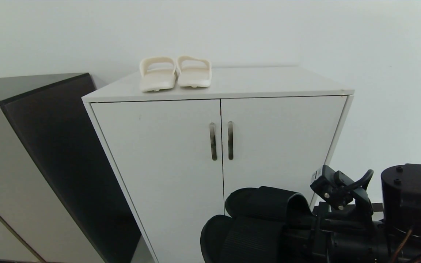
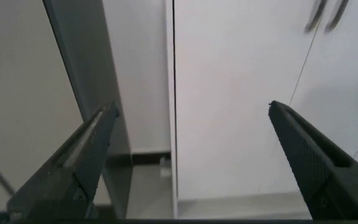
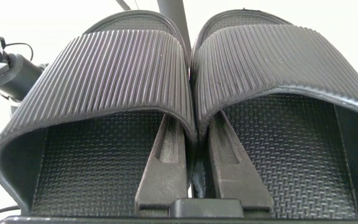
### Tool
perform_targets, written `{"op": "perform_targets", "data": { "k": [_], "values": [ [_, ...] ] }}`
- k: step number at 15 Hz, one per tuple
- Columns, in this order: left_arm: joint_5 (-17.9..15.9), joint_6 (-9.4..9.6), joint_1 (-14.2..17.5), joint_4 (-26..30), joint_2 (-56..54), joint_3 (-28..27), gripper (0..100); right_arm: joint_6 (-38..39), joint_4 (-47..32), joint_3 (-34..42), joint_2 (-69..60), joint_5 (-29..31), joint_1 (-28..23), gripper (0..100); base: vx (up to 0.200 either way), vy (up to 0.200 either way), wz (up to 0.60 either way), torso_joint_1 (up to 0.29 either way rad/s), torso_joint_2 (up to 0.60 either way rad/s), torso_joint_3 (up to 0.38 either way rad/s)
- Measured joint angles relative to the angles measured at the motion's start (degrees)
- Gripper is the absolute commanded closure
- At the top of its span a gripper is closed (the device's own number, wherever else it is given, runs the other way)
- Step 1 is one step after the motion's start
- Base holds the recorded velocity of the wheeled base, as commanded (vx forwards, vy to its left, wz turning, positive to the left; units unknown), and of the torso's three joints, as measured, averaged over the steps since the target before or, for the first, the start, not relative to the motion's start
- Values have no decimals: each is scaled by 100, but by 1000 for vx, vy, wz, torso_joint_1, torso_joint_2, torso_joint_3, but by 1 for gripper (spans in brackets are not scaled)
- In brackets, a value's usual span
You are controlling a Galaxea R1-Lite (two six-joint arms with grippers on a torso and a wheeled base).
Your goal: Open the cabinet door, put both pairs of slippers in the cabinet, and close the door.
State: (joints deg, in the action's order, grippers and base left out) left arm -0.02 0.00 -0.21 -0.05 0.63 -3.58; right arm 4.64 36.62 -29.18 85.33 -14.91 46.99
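Observation:
The white cabinet [image 1: 159, 160] stands with both doors shut, its two dark handles [image 1: 221, 141] side by side at the middle. A cream pair of slippers [image 1: 175, 73] lies on its top, toward the left. My right gripper [image 3: 196, 146] is shut on a black pair of slippers [image 1: 258, 223], one finger inside each strap and the inner walls pinched between them. It holds them low in front of the right door. My left gripper [image 2: 192, 107] is open and holds nothing, low down facing the cabinet's left front edge [image 2: 171, 99].
A dark, slanted cabinet [image 1: 60, 153] stands close on the left, with a narrow gap [image 2: 138, 124] between it and the white cabinet. A white wall runs behind. Bare floor [image 2: 229, 205] shows below the doors.

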Motion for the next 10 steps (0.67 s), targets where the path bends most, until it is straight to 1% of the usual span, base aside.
{"op": "perform_targets", "data": {
  "k": [1,2,3,4,6,8,9,10],
  "values": [
    [-40,-100,-23,34,137,-311,0,0,0,0,2,-2,0,100,0,0,0,-71,456,364],
    [-143,-139,-65,73,372,-560,0,0,0,0,2,0,0,100,0,0,0,-51,452,383],
    [-372,-166,-119,62,708,-807,0,-24,2,-5,9,-2,0,100,0,0,0,-46,437,408],
    [-719,-178,-180,-39,1115,-1017,0,-30,-2,-5,16,-2,0,100,0,0,0,-36,339,315],
    [-1431,-196,-260,-422,1920,-1278,0,-33,2,-2,20,0,2,100,0,0,0,-7,161,149],
    [-2141,-199,-356,-1128,2809,-1425,0,-33,2,0,30,-2,11,100,0,0,0,-1,33,23],
    [-2394,-199,-483,-1456,3233,-1488,0,-33,0,0,37,-2,11,100,0,0,0,0,0,0],
    [-2551,-199,-731,-1694,3629,-1590,0,-33,0,0,41,-2,11,100,0,0,0,0,0,0]
  ]
}}
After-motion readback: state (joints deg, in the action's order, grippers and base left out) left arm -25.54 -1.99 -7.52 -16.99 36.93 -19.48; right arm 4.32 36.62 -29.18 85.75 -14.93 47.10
